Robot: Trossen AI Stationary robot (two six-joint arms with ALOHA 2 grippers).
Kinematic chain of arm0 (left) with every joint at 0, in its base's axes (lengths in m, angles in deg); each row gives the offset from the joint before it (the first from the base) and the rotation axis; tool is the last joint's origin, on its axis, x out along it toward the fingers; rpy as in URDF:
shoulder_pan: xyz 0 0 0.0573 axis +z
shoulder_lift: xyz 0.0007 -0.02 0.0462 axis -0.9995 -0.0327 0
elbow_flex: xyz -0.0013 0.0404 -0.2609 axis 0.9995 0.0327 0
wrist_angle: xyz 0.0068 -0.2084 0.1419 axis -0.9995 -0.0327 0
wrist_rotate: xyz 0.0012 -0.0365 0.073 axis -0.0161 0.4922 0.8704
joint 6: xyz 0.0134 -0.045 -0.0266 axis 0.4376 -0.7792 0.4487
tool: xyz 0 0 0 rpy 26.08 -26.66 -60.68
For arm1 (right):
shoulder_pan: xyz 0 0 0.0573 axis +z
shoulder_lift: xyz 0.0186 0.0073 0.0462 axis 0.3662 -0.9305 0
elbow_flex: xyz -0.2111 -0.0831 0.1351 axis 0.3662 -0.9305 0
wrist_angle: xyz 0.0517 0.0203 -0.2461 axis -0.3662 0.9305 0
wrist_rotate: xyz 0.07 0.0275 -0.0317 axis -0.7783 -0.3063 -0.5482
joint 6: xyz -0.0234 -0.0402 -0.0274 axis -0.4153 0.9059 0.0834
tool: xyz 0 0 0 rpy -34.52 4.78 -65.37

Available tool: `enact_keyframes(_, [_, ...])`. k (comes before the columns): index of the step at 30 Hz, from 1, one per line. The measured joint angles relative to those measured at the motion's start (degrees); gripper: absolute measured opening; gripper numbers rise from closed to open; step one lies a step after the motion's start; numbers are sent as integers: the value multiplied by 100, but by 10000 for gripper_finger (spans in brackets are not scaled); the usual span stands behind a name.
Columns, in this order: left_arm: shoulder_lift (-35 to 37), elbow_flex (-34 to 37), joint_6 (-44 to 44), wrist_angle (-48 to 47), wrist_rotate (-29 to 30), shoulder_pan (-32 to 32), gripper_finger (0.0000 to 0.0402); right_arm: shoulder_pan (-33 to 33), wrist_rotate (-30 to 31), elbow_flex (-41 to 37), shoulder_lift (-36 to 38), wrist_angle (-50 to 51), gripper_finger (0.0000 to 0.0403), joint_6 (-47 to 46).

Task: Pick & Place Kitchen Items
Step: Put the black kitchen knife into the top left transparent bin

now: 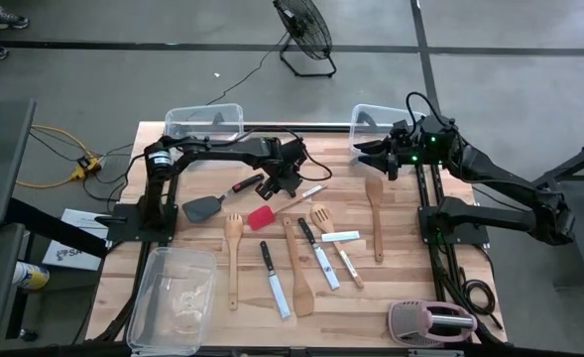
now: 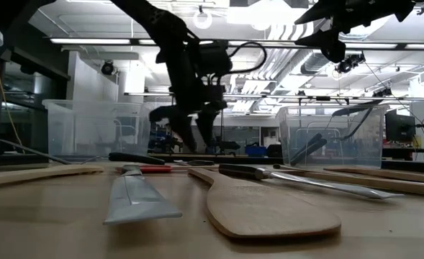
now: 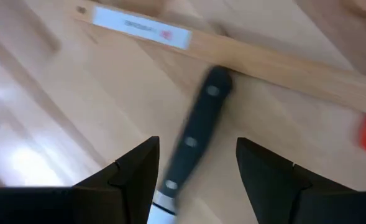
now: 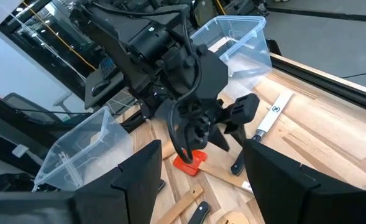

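Observation:
My left gripper (image 1: 290, 183) is open and points down, low over the table's middle. Its fingers stand on either side of the black handle (image 3: 194, 134) of a white-bladed knife (image 1: 309, 193) that lies flat on the table; I see no touch. A labelled wooden handle (image 3: 245, 56) lies just beyond the knife; it is the handle of a small red spatula (image 1: 261, 217). Several more knives, wooden spoons and turners (image 1: 296, 268) lie flat toward the near edge, and a grey spatula (image 1: 204, 207) lies to the left. My right gripper (image 1: 373, 154) is open and empty, held high by the far right bin.
Clear bins stand at the far left (image 1: 204, 121), far right (image 1: 376, 117) and near left (image 1: 173, 297) of the table. A pink-and-grey toaster (image 1: 430, 322) sits at the near right corner. A floor fan (image 1: 303, 35) stands beyond the table.

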Motion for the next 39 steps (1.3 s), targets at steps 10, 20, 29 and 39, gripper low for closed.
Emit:
enact_keyframes(10, [-352,-26,197,376,120,2,209,2,13,0,-2,43,217,-12])
enact_keyframes(20, [-561,-17,229,288,-34,166,165,2,19,0,-2,163,217,-17])
enact_keyframes(29, [-608,-26,34,123,-355,301,94,2,26,0,-2,179,217,-24])
enact_keyframes(39, [-616,-24,-75,137,-238,295,87,2,308,0,-2,183,217,-24])
